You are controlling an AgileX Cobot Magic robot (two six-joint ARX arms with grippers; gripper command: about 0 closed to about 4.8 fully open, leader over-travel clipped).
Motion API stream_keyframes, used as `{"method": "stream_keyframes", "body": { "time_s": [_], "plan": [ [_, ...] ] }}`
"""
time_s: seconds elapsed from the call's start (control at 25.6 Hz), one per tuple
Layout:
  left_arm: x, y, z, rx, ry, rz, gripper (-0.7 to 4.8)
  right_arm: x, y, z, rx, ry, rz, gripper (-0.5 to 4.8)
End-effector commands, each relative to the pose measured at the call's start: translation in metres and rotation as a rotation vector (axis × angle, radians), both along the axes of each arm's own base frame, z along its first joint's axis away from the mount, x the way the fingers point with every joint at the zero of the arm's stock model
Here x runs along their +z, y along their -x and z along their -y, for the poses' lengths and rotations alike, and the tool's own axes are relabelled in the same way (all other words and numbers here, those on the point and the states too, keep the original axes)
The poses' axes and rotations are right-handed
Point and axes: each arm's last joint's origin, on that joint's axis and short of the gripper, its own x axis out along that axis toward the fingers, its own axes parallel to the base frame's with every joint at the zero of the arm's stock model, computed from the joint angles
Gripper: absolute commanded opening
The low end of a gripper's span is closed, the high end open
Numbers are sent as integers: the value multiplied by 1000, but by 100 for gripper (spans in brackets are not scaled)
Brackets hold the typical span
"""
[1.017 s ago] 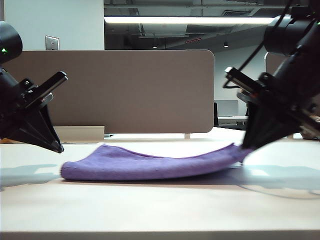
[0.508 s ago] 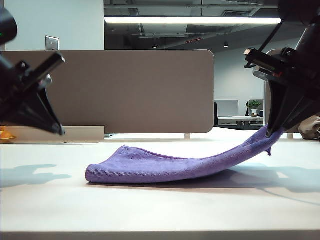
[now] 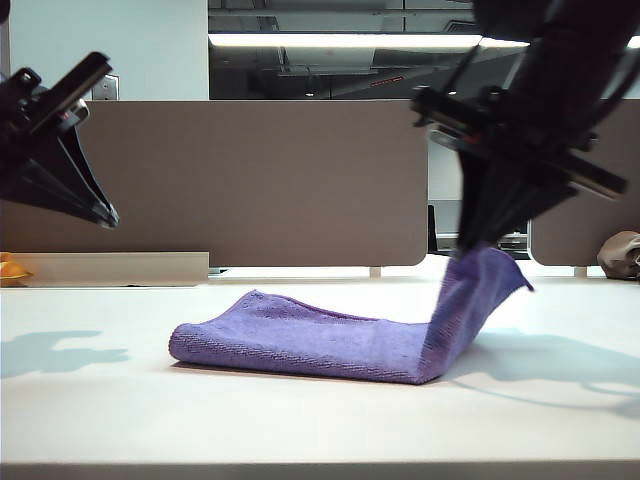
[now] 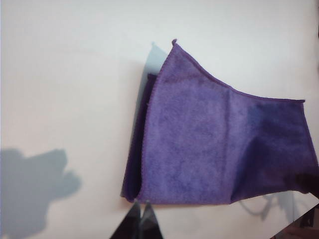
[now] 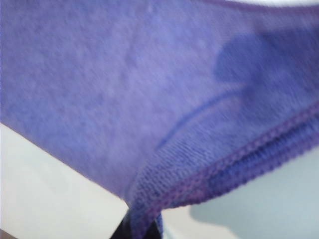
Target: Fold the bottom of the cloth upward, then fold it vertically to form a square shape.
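The right gripper [image 5: 141, 230] is pinching the cloth [image 3: 330, 340] by its stitched edge — the fingers [image 5: 130, 229] are clamped on a doubled hem, with purple nap filling almost the whole right wrist view. In the exterior view this gripper [image 3: 472, 248] is hanging on the right side of the scene, its tips pointing down, and it is holding the cloth's right end up off the surface [image 3: 300, 420]. From that pinch the fabric is dropping steeply to a crease and then lying flat, folded in two layers, across the middle of the surface, with its rounded fold end toward the left.

The left gripper [image 3: 105, 213] is hovering high at the left edge of the exterior view, well apart from the cloth and holding nothing — its fingers [image 4: 147, 224] are pressed together, showing as a dark closed point in the left wrist view. That view is looking down on the cloth [image 4: 209, 144], whose layers are lying slightly offset on the pale surface [image 4: 70, 74], one end rising into shade.

Behind the surface a grey-brown partition [image 3: 300, 180] is standing. A brownish lumpy object [image 3: 620, 255] is sitting at the far right, and a small orange thing [image 3: 10, 268] is peeking in at the far left.
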Motion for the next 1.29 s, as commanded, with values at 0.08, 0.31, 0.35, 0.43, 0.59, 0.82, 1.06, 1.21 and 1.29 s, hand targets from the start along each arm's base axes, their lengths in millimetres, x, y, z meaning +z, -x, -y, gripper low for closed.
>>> {"method": "stream_keyframes", "body": {
  "time_s": [0.08, 0.31, 0.35, 0.43, 0.59, 0.82, 1.06, 1.21, 1.29],
  "plan": [
    [12, 7, -1, -8, -2, 59, -5, 7, -7, -20, 41, -19, 15, -4],
    [20, 19, -4, -22, -18, 71, -6, 12, -24, -82, 160, -35, 35, -4],
    [22, 20, -4, -20, -17, 75, -5, 11, -26, -91, 178, -35, 32, -4],
    [26, 23, -4, -18, -14, 94, -6, 8, -29, -107, 207, -36, 28, -4],
    [38, 33, -7, 8, -23, 156, -6, 3, -33, -136, 252, -48, 29, -4],
    [40, 38, -10, 25, -35, 153, -6, -3, -38, -148, 264, -90, 1, -4],
    [40, 38, -10, 19, -30, 148, -6, 0, -37, -159, 293, -174, 27, -1],
    [39, 39, -10, 18, -30, 138, -5, 1, -36, -164, 292, -193, 44, 231],
    [39, 39, -10, 18, -30, 139, -5, 1, -37, -165, 292, -203, 54, 271]
  ]
}}
